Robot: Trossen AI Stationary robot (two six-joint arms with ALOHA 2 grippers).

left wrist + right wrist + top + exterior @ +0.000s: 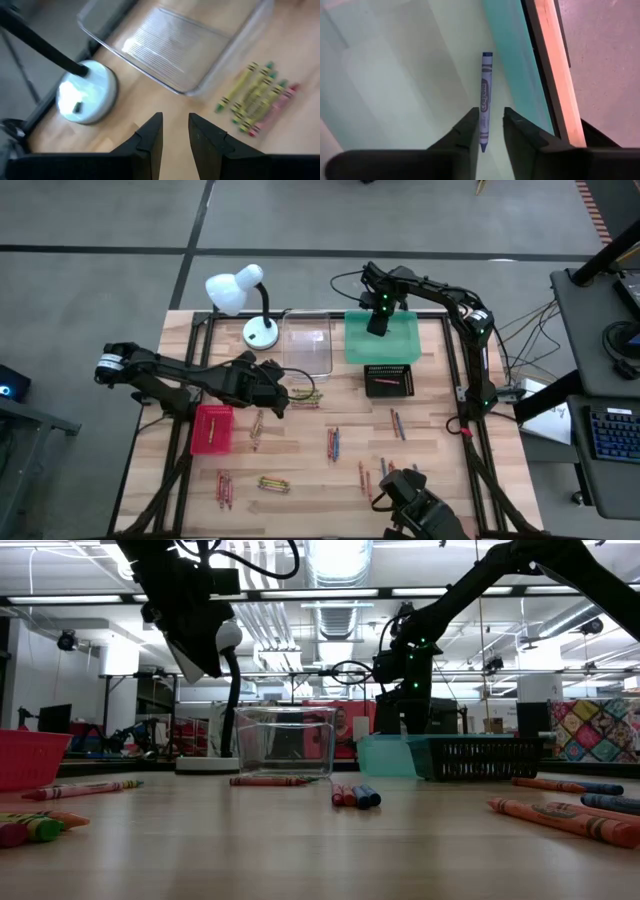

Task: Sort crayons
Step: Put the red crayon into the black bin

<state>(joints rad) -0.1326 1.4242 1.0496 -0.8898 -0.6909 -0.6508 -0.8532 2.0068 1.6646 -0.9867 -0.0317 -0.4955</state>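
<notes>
Right gripper [491, 130]: parted above pale teal plastic tray [404, 340] | blue wax crayon [485, 90]: seen lying in tray, free | advice: lift straight, tray wall avoided | left gripper [175, 137]: slightly parted, empty, near clear tray [190, 45].

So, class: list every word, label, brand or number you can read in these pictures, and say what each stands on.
"crayola": on the wrapper of the blue crayon lying in the teal tray, blurred, so only a likely reading.
Wrappers of the yellow and green crayons: too blurred to read.
Nothing else readable.
</notes>
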